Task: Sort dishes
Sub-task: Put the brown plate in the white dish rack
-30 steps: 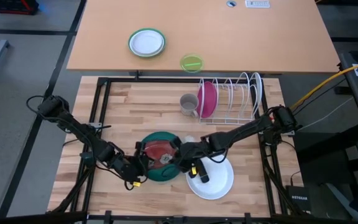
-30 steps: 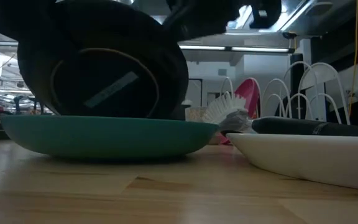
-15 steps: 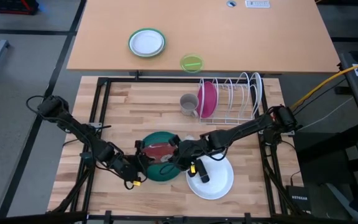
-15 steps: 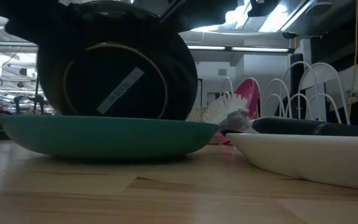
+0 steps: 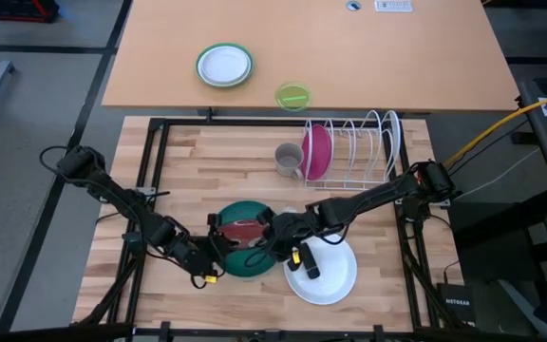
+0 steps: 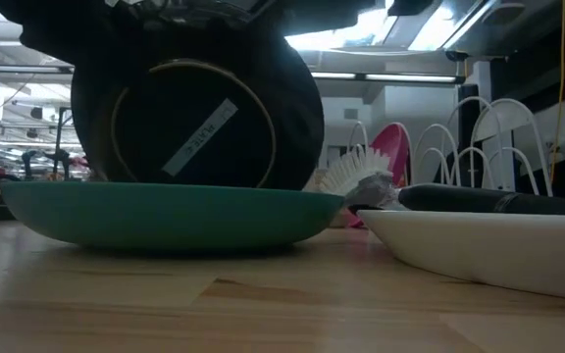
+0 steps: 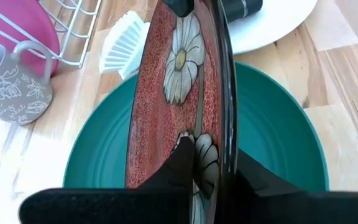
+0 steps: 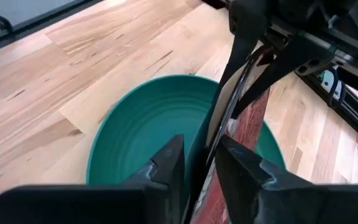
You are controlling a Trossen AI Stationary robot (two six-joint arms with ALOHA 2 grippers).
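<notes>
The dark red patterned plate (image 5: 243,231) stands on edge over the larger teal-green plate (image 5: 242,265), which lies flat on the table. Its dark back (image 6: 194,123) faces the low view, and its lower rim dips behind the teal plate's rim. My left gripper (image 7: 216,174) is shut on the red plate from the left. My right gripper (image 8: 201,162) is open, one finger on each side of the same plate's opposite rim. The plain white plate (image 5: 326,275) lies to the right. The pink plate (image 5: 316,150) stands in the wire rack (image 5: 359,152). My left gripper pinches the red plate's rim (image 7: 224,134) between its two fingers, one on the flowered face (image 7: 188,158) and one on the dark back. The fingers slant down from the table's left. The plate stands on edge over the teal plate's hollow. My right gripper's fingers flank the rim (image 8: 215,146); whether they touch it I cannot tell.
A grey flowered mug (image 5: 288,160) stands left of the rack, and a white dish brush (image 7: 126,40) lies between the rack and the teal plate. On the far table sit a small green-rimmed white plate (image 5: 224,65) and a lime bowl (image 5: 292,95).
The red plate has tipped up from a slant with its face showing to nearly on edge. It has also rolled a little toward the table's right inside the teal plate. Both arms have stayed about where they were.
</notes>
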